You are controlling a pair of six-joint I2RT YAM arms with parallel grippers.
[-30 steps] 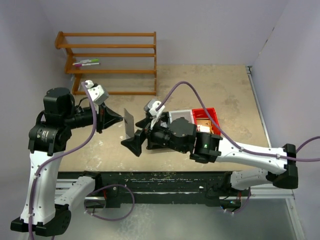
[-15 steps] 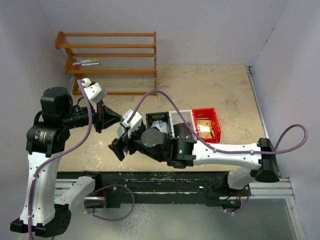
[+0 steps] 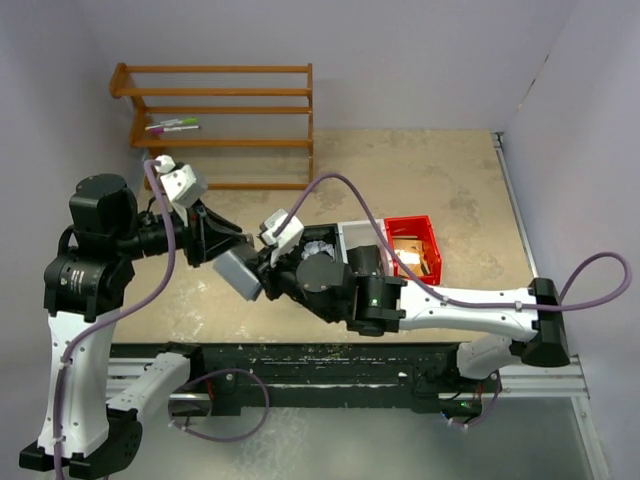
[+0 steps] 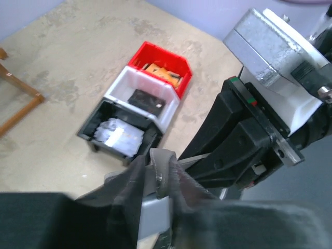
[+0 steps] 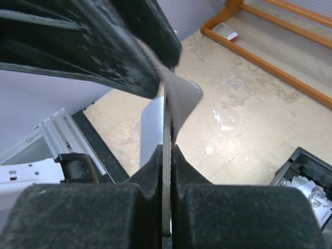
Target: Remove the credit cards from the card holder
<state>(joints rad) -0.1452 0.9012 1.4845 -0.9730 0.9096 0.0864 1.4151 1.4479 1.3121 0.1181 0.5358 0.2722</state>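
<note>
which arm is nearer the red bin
right. the right arm passes right by the red bin's near side; the left arm stands well off to its left, where the right pincer grips the holder as the left lets go.

Wooden rack against pale lilac wall

card holder: matt | rack: varnished wood | red bin: glossy plastic | table: mottled

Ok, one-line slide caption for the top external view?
Right gripper pinches the grey card holder as the left gripper lets go above the table, left of the three bins.
</note>
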